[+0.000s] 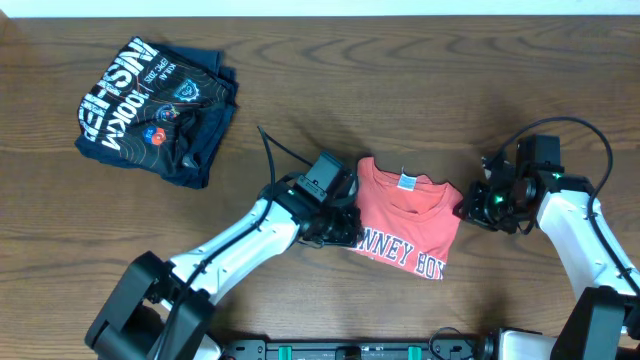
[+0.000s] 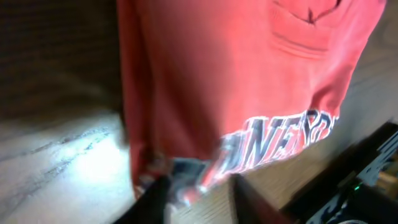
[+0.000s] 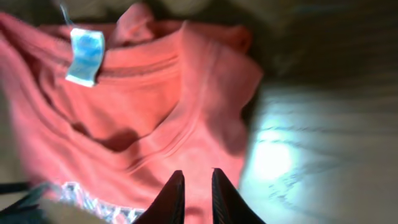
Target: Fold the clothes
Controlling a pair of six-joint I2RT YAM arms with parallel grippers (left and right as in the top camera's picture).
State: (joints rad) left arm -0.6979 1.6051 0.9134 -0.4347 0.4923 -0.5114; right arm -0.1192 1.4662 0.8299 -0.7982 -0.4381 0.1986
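Two hands flank the orange-red T-shirt, which lies partly folded at the middle of the tabletop, neck label up and white lettering along its near edge. The left hand sits at the shirt's left edge, its fingers released and spread, with the blurred hem between them. The right hand is at the right shoulder. Its fingers stand close with a thin gap; I cannot tell whether they pinch cloth. A dark navy shirt lies well apart, far left.
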